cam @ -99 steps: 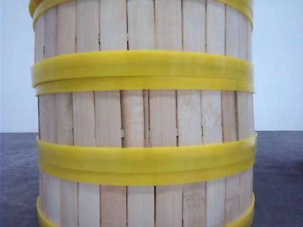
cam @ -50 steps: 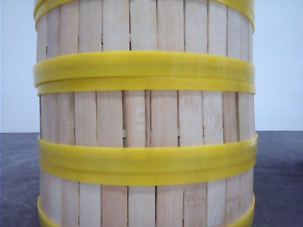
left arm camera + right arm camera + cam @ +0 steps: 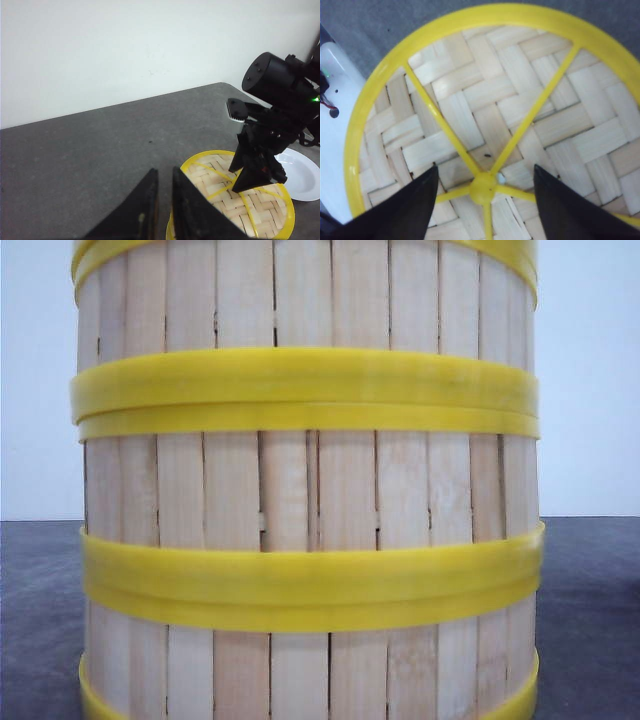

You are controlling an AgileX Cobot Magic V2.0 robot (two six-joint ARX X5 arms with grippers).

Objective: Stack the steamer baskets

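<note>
- Stack of steamer baskets (image 3: 305, 490) — standing on the dark table (image 3: 75, 160), filling the front view; top basket (image 3: 490, 125) covered, woven lid showing.
- Right gripper (image 3: 485, 200) — spread wide, holding nothing, hovering over the lid's hub; best lifted straight up, clear of the rim.
- Left gripper (image 3: 164, 207) — nearly closed, empty, beside the stack.
- White plate (image 3: 302, 175) — near the stack, worth avoiding.

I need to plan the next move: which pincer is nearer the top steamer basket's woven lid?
The right. The right pincer sits open directly over the woven lid of the top steamer basket. The left pincer, shut, sits off beside its rim.
</note>
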